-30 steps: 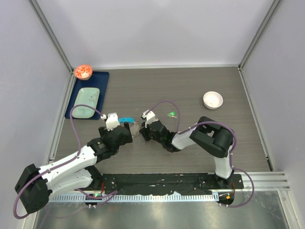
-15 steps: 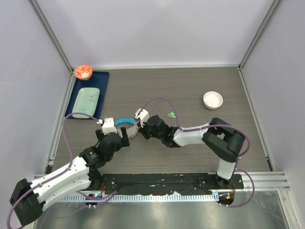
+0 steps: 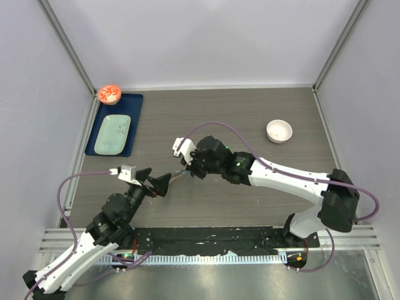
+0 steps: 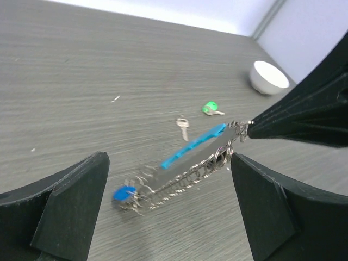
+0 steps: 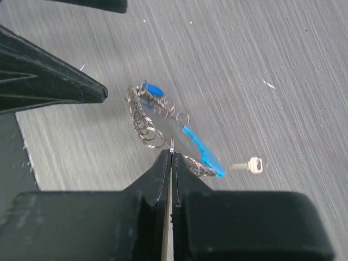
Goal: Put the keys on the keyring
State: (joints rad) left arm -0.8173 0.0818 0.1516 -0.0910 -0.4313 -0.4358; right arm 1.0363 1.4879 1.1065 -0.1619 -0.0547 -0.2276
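Observation:
The keyring (image 4: 182, 173) is a silvery chain with a light-blue strap (image 4: 193, 145) and a dark-blue tag (image 4: 124, 193). My right gripper (image 5: 171, 152) is shut on one small ring of the chain and holds that end up. The tag end trails low by the table. It also shows in the right wrist view (image 5: 145, 118). My left gripper (image 4: 168, 159) is open and empty, with the keyring just ahead between its fingers (image 4: 70, 209). The silver key (image 4: 183, 128) and the green key (image 4: 211, 109) lie loose on the table beyond. In the top view the grippers (image 3: 161, 179) (image 3: 185, 171) almost face each other.
A white bowl (image 3: 279, 131) stands at the back right. A blue tray (image 3: 134, 103) with a pale green plate (image 3: 112, 133) lies at the back left, with an orange-filled bowl (image 3: 109, 94) behind it. Grey walls enclose the table.
My left gripper has risen and stands open. My right arm has risen, and the keyring's ring end is now raised in its shut fingers.

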